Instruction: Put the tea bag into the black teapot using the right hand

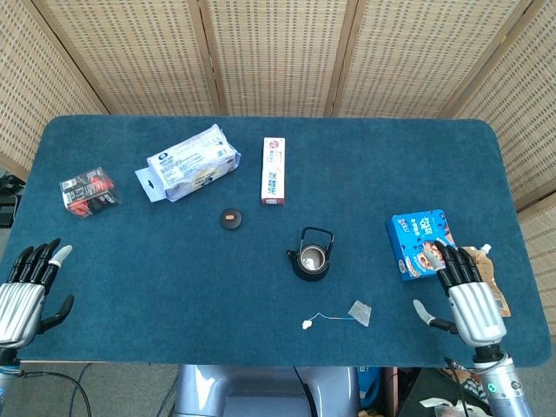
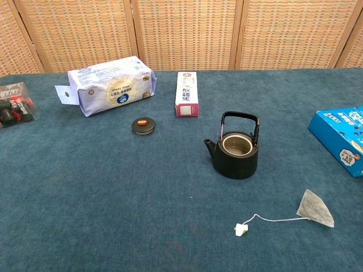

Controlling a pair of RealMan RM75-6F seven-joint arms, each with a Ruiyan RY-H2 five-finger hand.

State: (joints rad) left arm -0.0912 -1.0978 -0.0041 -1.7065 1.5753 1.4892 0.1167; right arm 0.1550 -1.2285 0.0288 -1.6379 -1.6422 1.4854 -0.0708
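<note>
— Where are my hands?
— Right hand (image 1: 469, 300) and left hand (image 1: 24, 291) sit at the near edge, fingers spread, holding nothing.
— The tea bag (image 2: 316, 208)?
— I see it flat on the table (image 1: 174, 261), near the right hand; the teapot (image 2: 235, 148) stands lidless beyond it.
</note>
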